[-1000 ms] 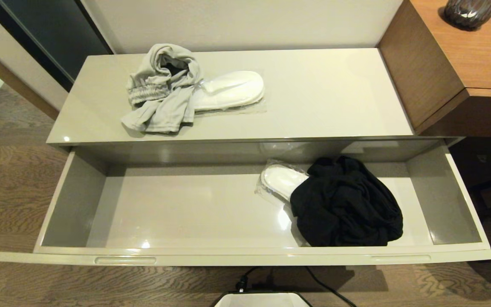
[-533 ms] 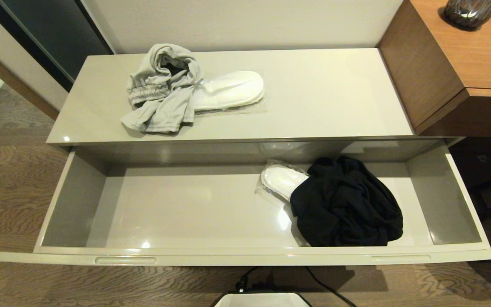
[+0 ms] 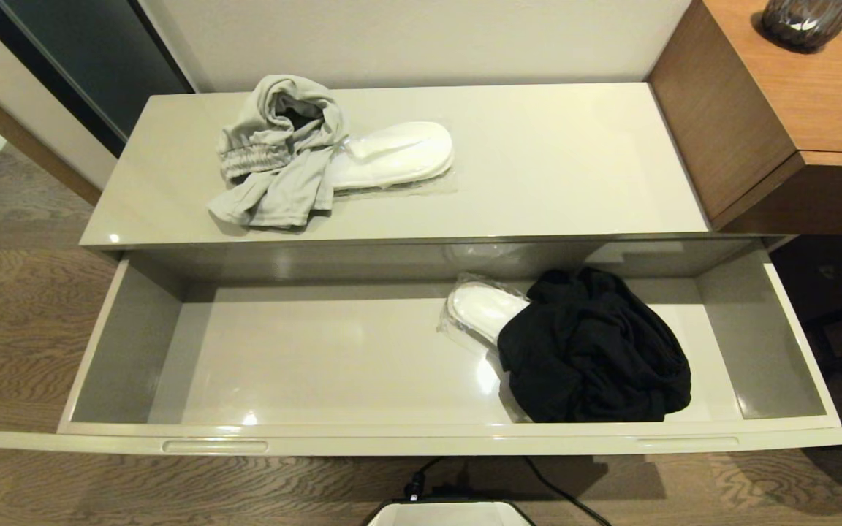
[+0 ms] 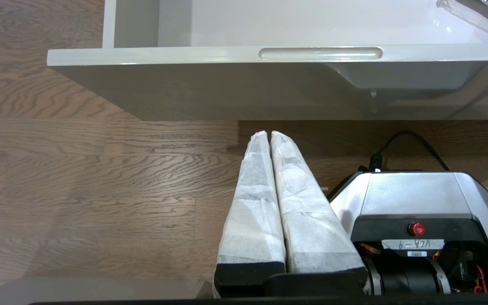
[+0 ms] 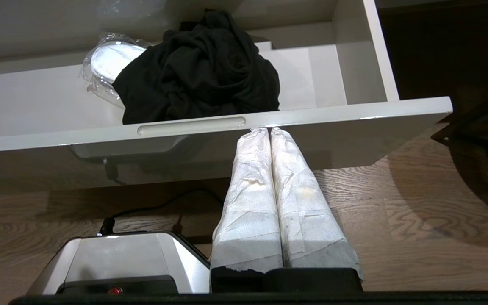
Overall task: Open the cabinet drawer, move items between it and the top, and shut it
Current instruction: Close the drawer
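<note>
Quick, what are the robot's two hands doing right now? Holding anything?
Left tool: shut, holding nothing, low in front of the open cabinet drawer.
Right tool: shut, holding nothing, just under the drawer's front edge.

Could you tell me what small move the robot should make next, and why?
Probably raise the right tool and open it over the black garment. The drawer is open, the garment covers part of the wrapped slippers there, and both tools, the left tool too, are shut, empty and below the drawer front.
</note>
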